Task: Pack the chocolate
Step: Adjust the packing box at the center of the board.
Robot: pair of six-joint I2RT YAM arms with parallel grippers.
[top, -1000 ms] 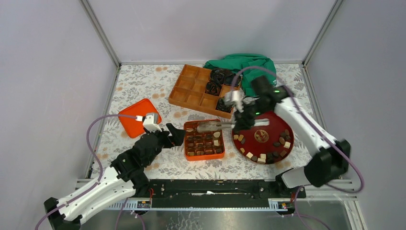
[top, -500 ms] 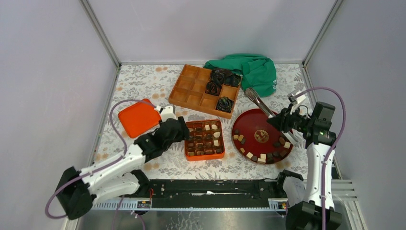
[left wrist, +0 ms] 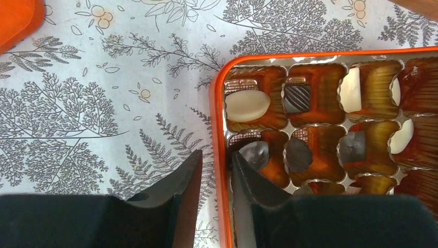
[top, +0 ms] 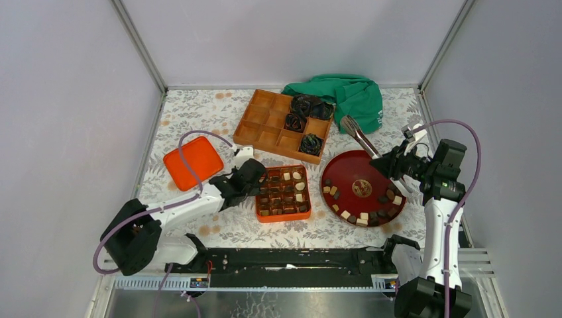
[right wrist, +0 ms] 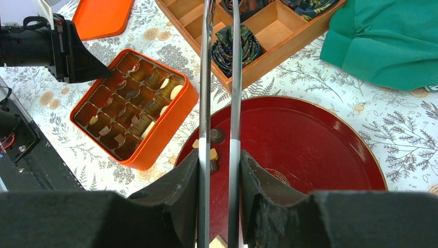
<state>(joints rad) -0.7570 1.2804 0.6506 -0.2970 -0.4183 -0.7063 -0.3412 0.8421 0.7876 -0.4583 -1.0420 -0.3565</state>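
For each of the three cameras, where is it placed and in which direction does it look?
Top external: high behind the arm bases, looking down on the table; both arms show, left end effector and right end effector.
Left wrist: on the left arm, looking down at the orange square tin of chocolate pieces; its two black fingers show.
Right wrist: on the right arm, looking along silver metal tongs over the dark red round plate; its fingers show.
Shared: all three show the tin.
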